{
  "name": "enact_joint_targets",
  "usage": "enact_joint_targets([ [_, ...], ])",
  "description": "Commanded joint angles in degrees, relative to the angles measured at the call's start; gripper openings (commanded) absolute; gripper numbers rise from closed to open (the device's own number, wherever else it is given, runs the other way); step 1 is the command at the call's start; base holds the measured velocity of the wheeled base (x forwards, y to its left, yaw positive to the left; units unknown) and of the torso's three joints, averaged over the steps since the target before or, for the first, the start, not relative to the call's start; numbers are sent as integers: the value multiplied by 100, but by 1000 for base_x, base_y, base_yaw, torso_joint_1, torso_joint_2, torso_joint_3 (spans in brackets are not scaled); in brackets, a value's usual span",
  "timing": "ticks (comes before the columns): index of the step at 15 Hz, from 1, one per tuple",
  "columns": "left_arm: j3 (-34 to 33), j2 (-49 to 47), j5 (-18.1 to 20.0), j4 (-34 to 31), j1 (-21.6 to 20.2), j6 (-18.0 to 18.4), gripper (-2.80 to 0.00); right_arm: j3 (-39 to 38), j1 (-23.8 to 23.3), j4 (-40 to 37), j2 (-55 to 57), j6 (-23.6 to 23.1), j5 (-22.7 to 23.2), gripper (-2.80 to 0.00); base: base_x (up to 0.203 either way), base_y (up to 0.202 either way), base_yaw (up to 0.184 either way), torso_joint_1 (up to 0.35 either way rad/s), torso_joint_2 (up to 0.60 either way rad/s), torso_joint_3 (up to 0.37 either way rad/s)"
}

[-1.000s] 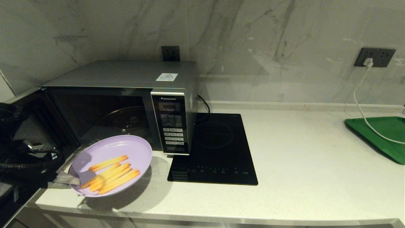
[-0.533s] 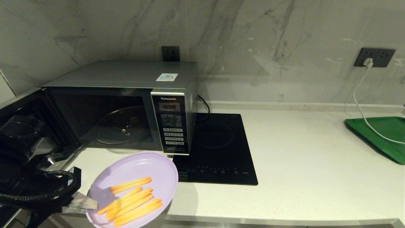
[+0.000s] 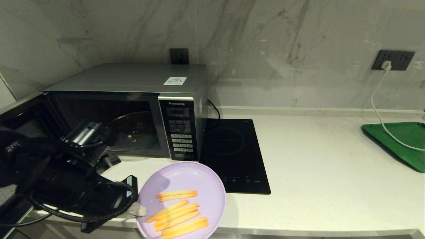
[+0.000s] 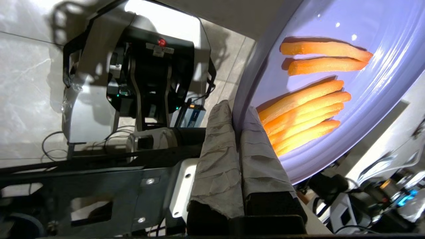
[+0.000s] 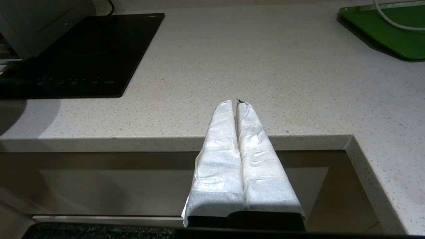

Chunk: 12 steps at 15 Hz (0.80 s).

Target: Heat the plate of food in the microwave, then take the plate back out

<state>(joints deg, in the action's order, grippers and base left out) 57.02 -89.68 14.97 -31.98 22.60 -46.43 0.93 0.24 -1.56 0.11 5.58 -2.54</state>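
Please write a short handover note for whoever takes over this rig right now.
Left gripper: shut on the rim of the plate of food, held above the counter's front edge, right of the open door.
Right gripper: shut, empty, parked above the counter edge.
Microwave: door open, turntable bare.
Done: the plate is outside the microwave.
Left: set the plate down, release; perhaps close the door.

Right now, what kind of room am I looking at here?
Most likely a home-style kitchen. A microwave with its door open stands on a pale stone counter beside a flat black hob, with marble-look wall panels behind. The left claw holds a plate of fries.
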Motion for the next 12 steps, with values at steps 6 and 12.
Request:
enact_joint_targets([
  [6,1001,-1482,-118,280,1078,-1006,-280,4,2,-2,-2,4,-1,-280,0,0,0,0,0,0],
  [12,1668,-2314,-324,252,1214,-1555,-280,-5,2,-2,-2,4,-1,-280,0,0,0,0,0,0],
])
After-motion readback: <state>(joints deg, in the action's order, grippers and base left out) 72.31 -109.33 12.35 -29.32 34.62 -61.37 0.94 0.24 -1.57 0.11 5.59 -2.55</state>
